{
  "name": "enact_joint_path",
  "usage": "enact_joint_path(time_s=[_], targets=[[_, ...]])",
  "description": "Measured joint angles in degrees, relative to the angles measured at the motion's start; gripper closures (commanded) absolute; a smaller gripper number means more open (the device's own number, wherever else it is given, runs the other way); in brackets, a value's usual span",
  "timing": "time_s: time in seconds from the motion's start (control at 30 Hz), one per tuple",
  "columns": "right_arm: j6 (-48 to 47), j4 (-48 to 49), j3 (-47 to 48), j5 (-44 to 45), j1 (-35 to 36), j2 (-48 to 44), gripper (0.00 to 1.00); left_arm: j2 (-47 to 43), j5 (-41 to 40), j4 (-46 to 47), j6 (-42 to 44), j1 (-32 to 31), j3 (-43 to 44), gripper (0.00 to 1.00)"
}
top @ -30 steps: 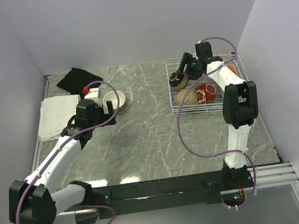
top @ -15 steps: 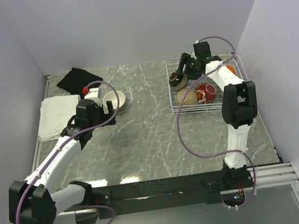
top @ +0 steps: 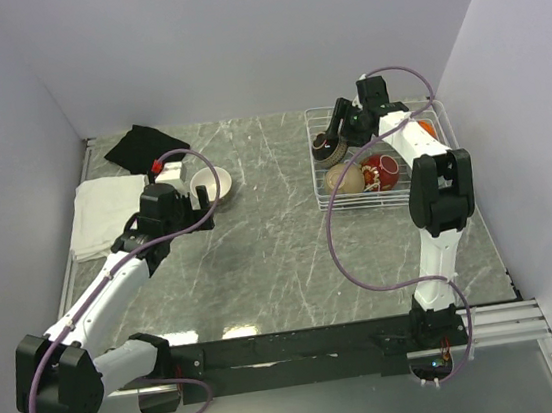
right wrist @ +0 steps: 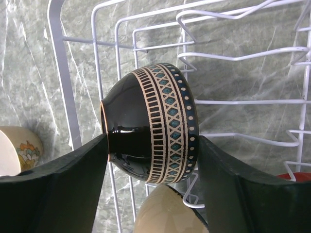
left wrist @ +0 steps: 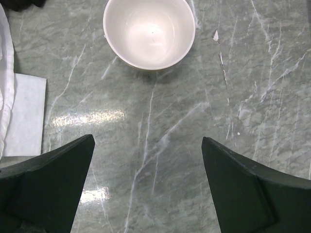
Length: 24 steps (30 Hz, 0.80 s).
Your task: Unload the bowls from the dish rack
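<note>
White bowl (left wrist: pixel 149 33): unloaded, upright on the bench (top: pixel 280 236); left gripper (left wrist: pixel 147 140) spread wide and empty near it. Black patterned bowl (right wrist: pixel 150 128): in the dish rack (top: pixel 314 161), right gripper (right wrist: pixel 151 141) clamped across it. Cream bowl (top: pixel 344 178) and red bowl (top: pixel 384 166): not yet unloaded.

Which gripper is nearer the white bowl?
Left. The left gripper hovers just short of the white bowl; the right gripper is far off at the dish rack, gripping the black bowl.

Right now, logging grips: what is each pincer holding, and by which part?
Right pincer clamps the black patterned bowl, one finger on its base, one on its rim. Left pincer holds nothing.
</note>
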Motion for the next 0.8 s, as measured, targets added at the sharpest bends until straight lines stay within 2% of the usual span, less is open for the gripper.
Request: enact_joint_path(time_s=[0.03,0.07,0.4,0.8], targets=[[0.0,0.0,0.0,0.0,0.0,0.0,0.45,0.0,0.0,0.0,0.0,0.0,0.0,0.01],[0.0,-0.1,0.1,0.0,0.0,0.0,0.49,0.0,0.0,0.0,0.0,0.0,0.0,0.01],[-0.9,-0.9,0.6,0.2,0.2,-0.2,0.73,-0.3,0.0,0.0,0.0,0.0,0.0,0.01],[-7.3,-3.7,0.6,2.0,1.3,-6.0,0.75,-0.3,0.0,0.0,0.0,0.0,0.0,0.01]])
